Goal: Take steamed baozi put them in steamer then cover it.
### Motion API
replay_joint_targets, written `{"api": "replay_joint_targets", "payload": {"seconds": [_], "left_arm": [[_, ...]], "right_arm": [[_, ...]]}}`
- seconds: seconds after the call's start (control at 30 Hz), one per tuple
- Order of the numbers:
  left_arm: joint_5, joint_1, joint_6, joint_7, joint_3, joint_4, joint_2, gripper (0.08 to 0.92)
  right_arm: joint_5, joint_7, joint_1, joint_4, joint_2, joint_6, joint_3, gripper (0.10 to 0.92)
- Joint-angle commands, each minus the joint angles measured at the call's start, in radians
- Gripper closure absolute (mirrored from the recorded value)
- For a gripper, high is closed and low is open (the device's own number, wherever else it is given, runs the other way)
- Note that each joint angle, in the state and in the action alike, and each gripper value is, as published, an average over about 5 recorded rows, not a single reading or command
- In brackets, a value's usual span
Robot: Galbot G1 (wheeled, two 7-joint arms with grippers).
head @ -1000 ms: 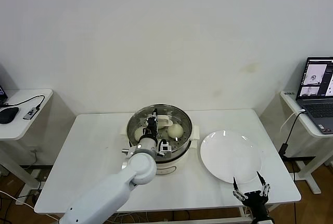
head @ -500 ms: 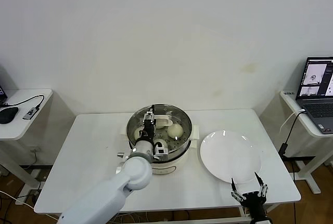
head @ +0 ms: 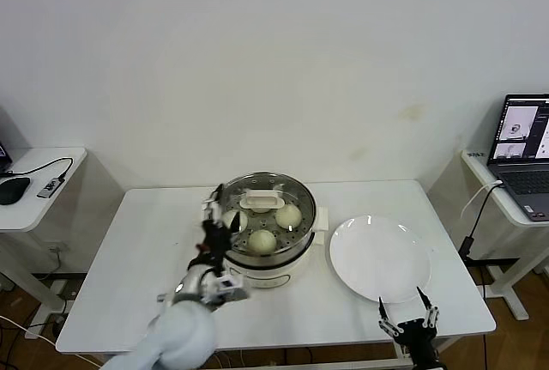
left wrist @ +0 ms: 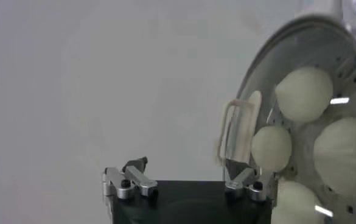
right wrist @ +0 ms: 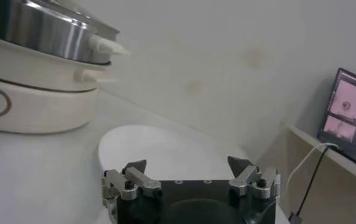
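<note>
I see the left gripper (head: 214,207) with jaws spread and empty, at the left rim of the steamer (head: 283,269), which stands mid-table. The steamed baozi (head: 262,240) sit on its tray under the cover (head: 262,201). My right gripper (head: 404,322) hangs open at the table's near edge, just beside the white plate (head: 380,257).

Steamed baozi (head: 288,215): cream-white, unpatterned. Steamer (head: 262,254): shiny steel pot with perforated tray on a cream-white base. Plate (head: 380,258) and bench (head: 137,258): plain white.
</note>
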Motion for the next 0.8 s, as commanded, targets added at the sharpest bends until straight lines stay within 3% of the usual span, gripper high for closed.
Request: {"api": "replay_joint_targets", "payload": {"seconds": [0.03, 0.3, 0.57, 0.8], "left_arm": [[-0.813, 0.657, -0.723, -0.242, -0.599, -0.079, -0.11, 0.177], [-1.026, 0.817, -0.844, -0.235, -0.647, 0.008, -0.193, 0.177], [-1.005, 0.79, -0.905, -0.189, -0.642, 0.102, -0.279, 0.177], [-0.999, 0.773, -0.898, -0.164, -0.643, 0.139, -0.304, 0.177]], "right_arm": [[0.081, -0.003, 0.011, -0.003, -0.032, -0.011, -0.077, 0.203], [0.207, -0.018, -0.009, -0.005, -0.108, -0.019, -0.122, 0.203], [0.302, -0.029, -0.038, -0.006, -0.146, -0.039, -0.099, 0.203], [0.321, -0.031, -0.049, -0.003, -0.146, -0.04, -0.116, 0.203]]}}
